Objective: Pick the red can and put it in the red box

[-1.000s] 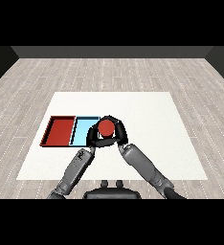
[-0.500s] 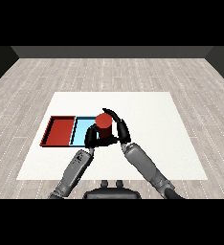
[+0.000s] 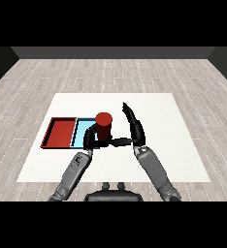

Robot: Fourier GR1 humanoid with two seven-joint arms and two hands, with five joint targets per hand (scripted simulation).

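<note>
The red can [image 3: 104, 124] stands upright, held at its lower part by my left hand [image 3: 90, 140], whose fingers curl round it. It sits over the right end of the light blue tray [image 3: 82, 130]. My right hand [image 3: 134, 127] is just right of the can and apart from it, open with straight fingers raised and its thumb pointing left toward the can's base. The red tray [image 3: 60, 133] lies left of the blue one with nothing in it.
Both trays lie side by side at the left of the white table [image 3: 159, 116]. Grey wooden floor surrounds the table on all sides.
My right hand, earlier curled round the can, has opened and drawn back to the right. The can has shifted slightly left and now rests in my left hand.
</note>
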